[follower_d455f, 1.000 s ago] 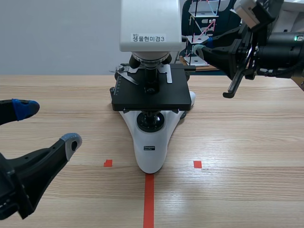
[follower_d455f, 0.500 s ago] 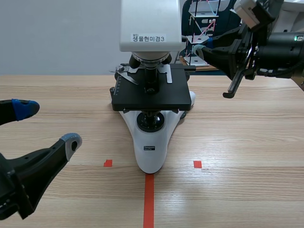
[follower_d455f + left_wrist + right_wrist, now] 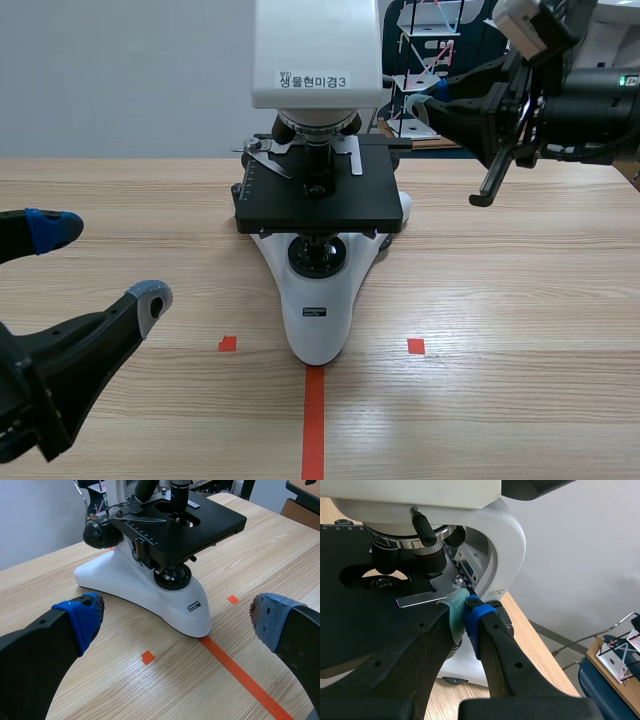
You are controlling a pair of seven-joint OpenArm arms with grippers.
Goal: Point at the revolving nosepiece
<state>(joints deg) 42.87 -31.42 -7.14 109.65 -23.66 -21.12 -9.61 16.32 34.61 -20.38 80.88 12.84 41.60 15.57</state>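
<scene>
Two black arms share the wooden surface (image 3: 520,300) with a white microscope (image 3: 315,320). It stands at the middle with its rounded base toward the near edge, just beyond a strip of orange-red tape (image 3: 313,420). The revolving nosepiece (image 3: 316,122) sits under the microscope's white head (image 3: 317,50) and above the black stage (image 3: 320,200), at the scene's middle and toward the far side. Dark objectives hang from it toward the stage.

The left arm's fingers (image 3: 95,335) lie low at the near left, spread wide apart with nothing between them. One tip has a blue pad and the other a grey one. They are well apart from the microscope, and in the left wrist view its base lies ahead, in line with the gap.

The right arm comes in raised from the far right. The right arm's fingers (image 3: 487,630) are closed, the green pad pressed against the blue pad, and they grip nothing. In the right wrist view their joined tip lies just beside the microscope's curved white neck (image 3: 507,545), over the right rear of the stage. The nosepiece is near, ahead of the tip and to its left, with a gap between them.
</scene>
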